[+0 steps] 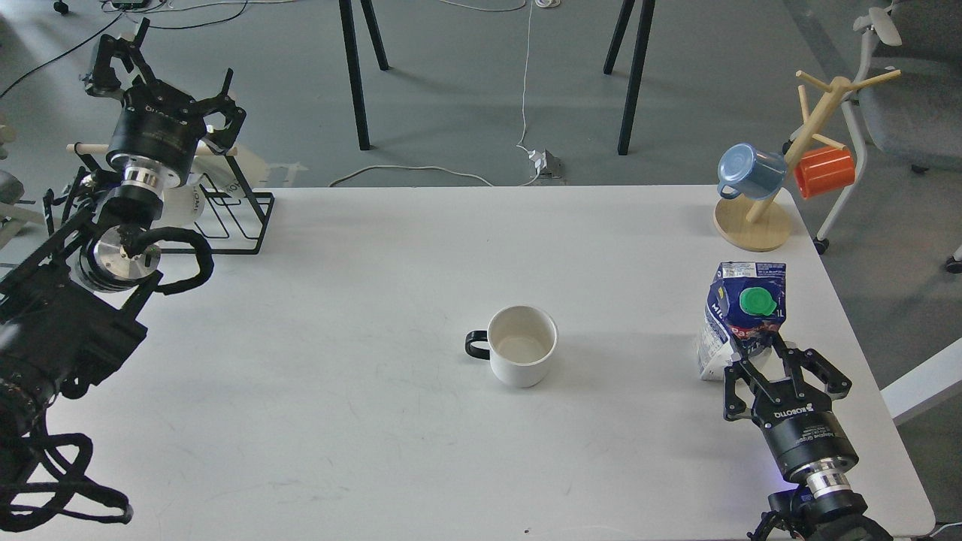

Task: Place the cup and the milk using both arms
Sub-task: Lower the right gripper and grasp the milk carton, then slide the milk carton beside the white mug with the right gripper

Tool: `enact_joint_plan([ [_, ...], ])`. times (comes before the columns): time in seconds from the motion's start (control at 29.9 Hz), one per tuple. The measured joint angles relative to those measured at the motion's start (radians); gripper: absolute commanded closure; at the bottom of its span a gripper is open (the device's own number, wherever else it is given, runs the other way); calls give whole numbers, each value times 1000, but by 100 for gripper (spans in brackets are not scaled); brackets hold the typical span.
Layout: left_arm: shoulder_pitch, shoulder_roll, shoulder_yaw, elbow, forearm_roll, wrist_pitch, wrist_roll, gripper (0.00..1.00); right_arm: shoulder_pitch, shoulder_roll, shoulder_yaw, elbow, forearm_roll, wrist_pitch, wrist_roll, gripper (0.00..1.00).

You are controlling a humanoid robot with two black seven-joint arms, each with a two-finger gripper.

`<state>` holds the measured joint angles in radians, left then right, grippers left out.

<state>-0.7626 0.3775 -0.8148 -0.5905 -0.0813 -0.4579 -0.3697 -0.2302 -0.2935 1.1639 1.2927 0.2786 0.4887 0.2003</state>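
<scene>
A white cup (pixel 521 346) with a black handle on its left stands upright near the middle of the white table (pixel 361 300). A blue and white milk carton (pixel 740 309) with a green cap stands at the table's right side. My right gripper (pixel 757 352) is shut on its lower part from the near side. My left gripper (pixel 167 84) is open and empty, raised beyond the table's back left corner, far from the cup.
A wooden mug tree (pixel 755 218) at the back right corner carries a blue cup (pixel 748 171) and an orange cup (pixel 824 171). A black wire rack (pixel 233 214) stands at the back left corner. The table's right edge runs close to the carton.
</scene>
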Motion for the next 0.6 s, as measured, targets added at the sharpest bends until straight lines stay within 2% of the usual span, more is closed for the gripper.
enact_joint_plan([
  [0.23,0,0,0,0,1,1,1,0,-7,1,-6,13,-5,0,-2,62],
  [0.6,-4,3,3,6,3,2,4,0,-6,5,-103,136,-69,0,-5,62],
])
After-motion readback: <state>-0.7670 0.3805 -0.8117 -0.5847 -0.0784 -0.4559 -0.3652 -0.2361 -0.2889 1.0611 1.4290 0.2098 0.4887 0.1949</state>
